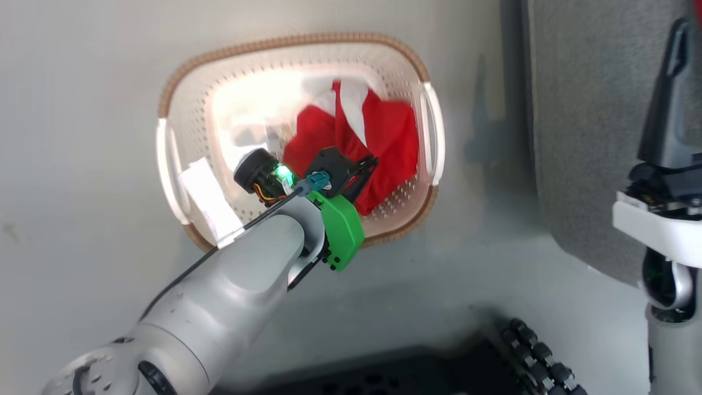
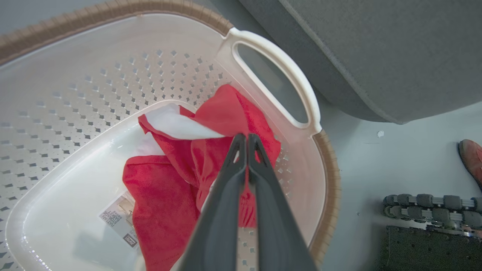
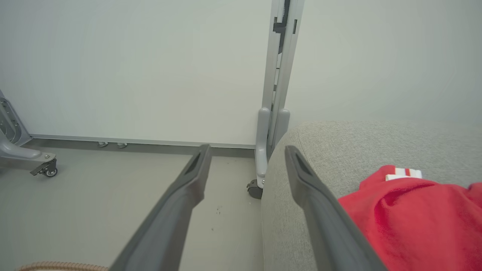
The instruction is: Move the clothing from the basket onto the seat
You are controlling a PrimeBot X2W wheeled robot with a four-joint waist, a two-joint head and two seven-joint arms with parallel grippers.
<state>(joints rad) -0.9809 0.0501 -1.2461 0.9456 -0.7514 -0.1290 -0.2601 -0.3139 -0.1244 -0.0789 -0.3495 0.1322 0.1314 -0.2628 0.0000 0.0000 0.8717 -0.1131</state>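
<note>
Here, left end effector pinching clothing (in basket)

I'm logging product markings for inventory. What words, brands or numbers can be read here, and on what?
Label sticker on the basket floor: several printed lines and a small dark logo box, tilted and too small to read.
White strip on the basket's left side: washed out, nothing legible.
No other text can be made out.
</note>
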